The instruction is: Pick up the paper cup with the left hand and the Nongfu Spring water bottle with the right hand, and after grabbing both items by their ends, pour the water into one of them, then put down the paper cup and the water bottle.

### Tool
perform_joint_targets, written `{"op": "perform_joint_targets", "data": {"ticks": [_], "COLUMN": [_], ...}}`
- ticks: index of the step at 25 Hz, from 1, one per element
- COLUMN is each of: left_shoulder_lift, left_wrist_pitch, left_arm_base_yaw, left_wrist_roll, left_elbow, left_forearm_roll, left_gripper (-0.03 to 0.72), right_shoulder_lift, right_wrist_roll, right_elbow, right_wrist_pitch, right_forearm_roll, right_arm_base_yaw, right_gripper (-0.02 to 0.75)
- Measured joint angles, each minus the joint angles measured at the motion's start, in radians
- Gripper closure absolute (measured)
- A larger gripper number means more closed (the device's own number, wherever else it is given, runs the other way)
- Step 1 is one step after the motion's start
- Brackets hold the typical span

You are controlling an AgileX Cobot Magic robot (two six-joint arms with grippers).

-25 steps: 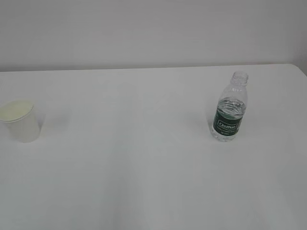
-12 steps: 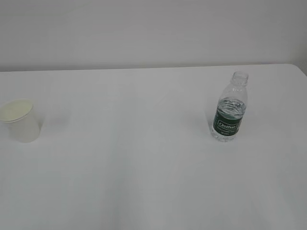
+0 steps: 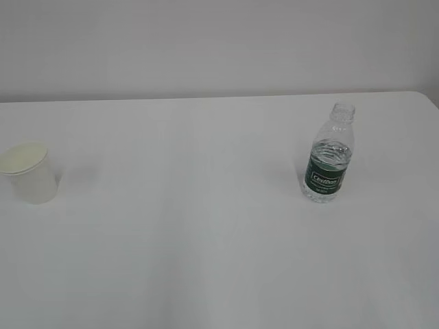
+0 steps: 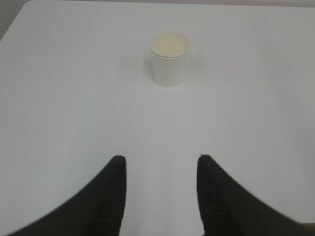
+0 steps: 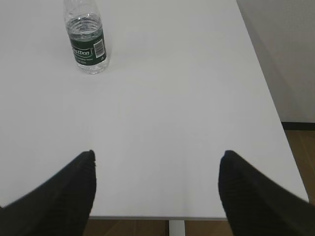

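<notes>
Nongfu Spring water bottle (image 3: 329, 158) upright, green label perhaps "Cestbon"; left hand (image 4: 161, 162) and right hand (image 5: 157, 156) both agape, empty.

Wide open surface (image 3: 206, 240) here: only the paper cup (image 3: 30, 173) by the left edge and the bottle (image 3: 328, 156) toward the right edge stand up, well apart.

I see a plain white table (image 3: 206, 240) filling most of the exterior frame. At the far left stands the paper cup (image 3: 30, 173), upright, its cream inside showing. Right of centre the Nongfu Spring water bottle (image 3: 328, 156) stands upright, uncapped, green label facing me. The two are well apart.
</notes>
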Motion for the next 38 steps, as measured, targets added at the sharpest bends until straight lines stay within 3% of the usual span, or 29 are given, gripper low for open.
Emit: {"op": "perform_joint_targets", "data": {"ticks": [16, 24, 38], "left_shoulder_lift": [0.002, 0.135, 0.365], "left_wrist_pitch": [-0.001, -0.030, -0.440], "left_arm_base_yaw": [0.000, 0.000, 0.000], "left_wrist_roll": [0.000, 0.000, 0.000], "left_elbow": [0.000, -0.024, -0.046], "left_forearm_roll": [0.000, -0.027, -0.066], "left_gripper": [0.353, 0.353, 0.353], "right_shoulder_lift": [0.000, 0.032, 0.149], "right_wrist_roll": [0.000, 0.000, 0.000], "right_elbow": [-0.015, -0.021, -0.021], "right_wrist_pitch": [-0.049, -0.171, -0.402], "right_forearm_roll": [0.006, 0.114, 0.167], "right_arm_base_yaw": [0.000, 0.000, 0.000], "right_gripper": [0.148, 0.148, 0.148]}}
